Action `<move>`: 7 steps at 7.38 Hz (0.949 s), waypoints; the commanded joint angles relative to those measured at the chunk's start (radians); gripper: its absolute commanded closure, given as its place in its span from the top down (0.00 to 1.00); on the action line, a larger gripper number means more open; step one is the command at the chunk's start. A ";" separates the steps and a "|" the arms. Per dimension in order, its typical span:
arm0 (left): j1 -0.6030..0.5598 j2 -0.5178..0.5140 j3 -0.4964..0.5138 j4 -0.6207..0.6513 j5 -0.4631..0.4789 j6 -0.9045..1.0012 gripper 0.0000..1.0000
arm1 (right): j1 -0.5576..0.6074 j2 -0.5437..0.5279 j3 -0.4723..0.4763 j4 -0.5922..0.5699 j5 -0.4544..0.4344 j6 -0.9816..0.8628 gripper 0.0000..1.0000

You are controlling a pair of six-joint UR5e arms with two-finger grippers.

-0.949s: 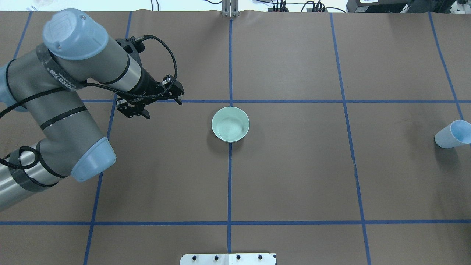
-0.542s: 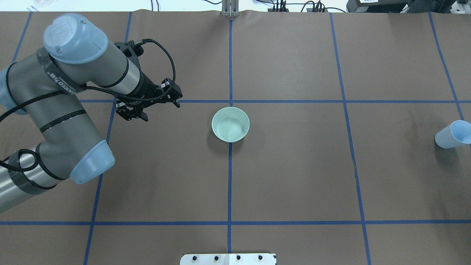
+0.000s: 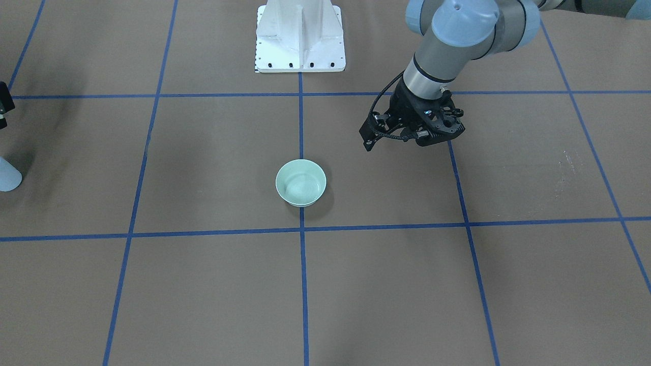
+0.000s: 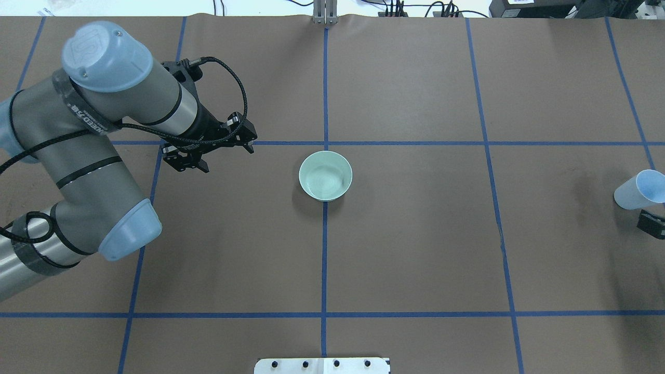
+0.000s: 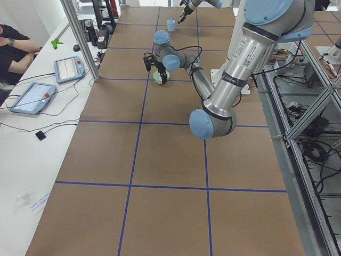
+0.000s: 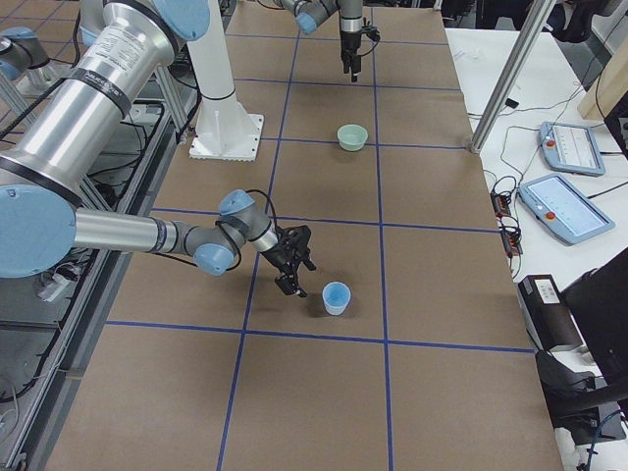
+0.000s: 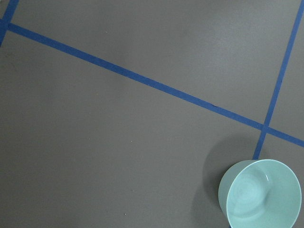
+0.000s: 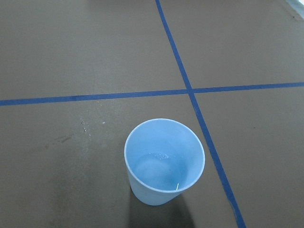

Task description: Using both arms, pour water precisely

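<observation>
A pale green bowl [image 4: 326, 175] stands at the table's middle, also in the left wrist view [image 7: 263, 194]. My left gripper [image 4: 186, 162] hangs above the table to the bowl's left, well apart from it, its fingers spread and empty; it also shows in the front view [image 3: 432, 140]. A light blue cup [image 4: 641, 189] stands upright at the far right edge with a little water in it [image 8: 164, 161]. My right gripper [image 6: 294, 263] is low beside the cup on the robot's side, open, not touching it. Only its tip shows in the overhead view [image 4: 652, 222].
The white pedestal [image 3: 300, 38] stands at the robot's side of the table. Blue tape lines [image 4: 324, 259] cross the brown cover. Tablets [image 5: 32, 97] and cables lie on a white side bench, where a person [image 5: 13, 50] sits.
My left gripper has stayed about where it was. The tip of my right gripper has come into the overhead view beside the cup.
</observation>
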 commanded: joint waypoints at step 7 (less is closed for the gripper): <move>0.000 0.002 0.006 0.000 0.000 0.000 1.00 | -0.130 0.099 -0.202 0.003 -0.292 0.117 1.00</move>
